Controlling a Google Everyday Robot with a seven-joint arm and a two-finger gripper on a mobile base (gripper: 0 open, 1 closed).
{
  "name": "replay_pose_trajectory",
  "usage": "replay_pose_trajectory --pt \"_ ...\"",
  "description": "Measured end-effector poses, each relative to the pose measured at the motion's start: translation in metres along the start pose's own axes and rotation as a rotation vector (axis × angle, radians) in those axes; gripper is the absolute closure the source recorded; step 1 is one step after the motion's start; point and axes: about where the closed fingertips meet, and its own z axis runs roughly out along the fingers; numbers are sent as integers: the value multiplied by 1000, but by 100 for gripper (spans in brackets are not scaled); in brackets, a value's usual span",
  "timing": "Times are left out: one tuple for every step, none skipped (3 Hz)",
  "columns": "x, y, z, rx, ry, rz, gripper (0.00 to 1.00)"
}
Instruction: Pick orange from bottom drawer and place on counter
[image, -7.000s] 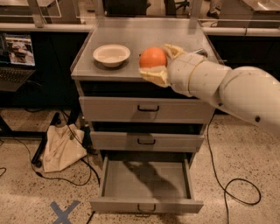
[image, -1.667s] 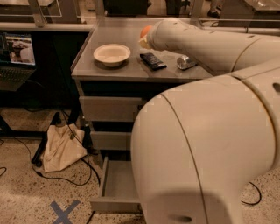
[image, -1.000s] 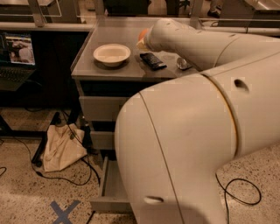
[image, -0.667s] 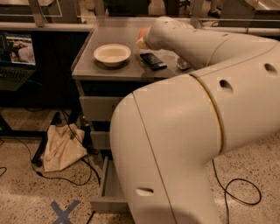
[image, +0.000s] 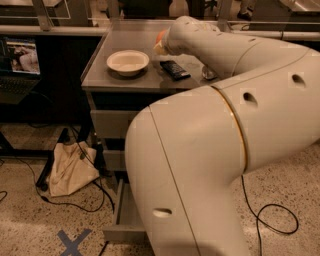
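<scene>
Grey surface (image: 100, 75) beneath gripper (image: 159, 46) and orange (image: 160, 36): placing step; its grip I cannot tell; set-down, release next.

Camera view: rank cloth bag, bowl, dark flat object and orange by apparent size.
1. cloth bag
2. bowl
3. dark flat object
4. orange, only a sliver showing at the gripper above the counter

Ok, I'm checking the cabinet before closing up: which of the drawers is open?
The bottom drawer, pulled out near the floor; the upper drawers are shut. The hand is up over the counter, by the orange.
</scene>
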Motion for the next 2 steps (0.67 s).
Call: replay_pose_trajectory --pt "0 0 0 0 0 0 58" --pt "0 0 0 0 0 0 35"
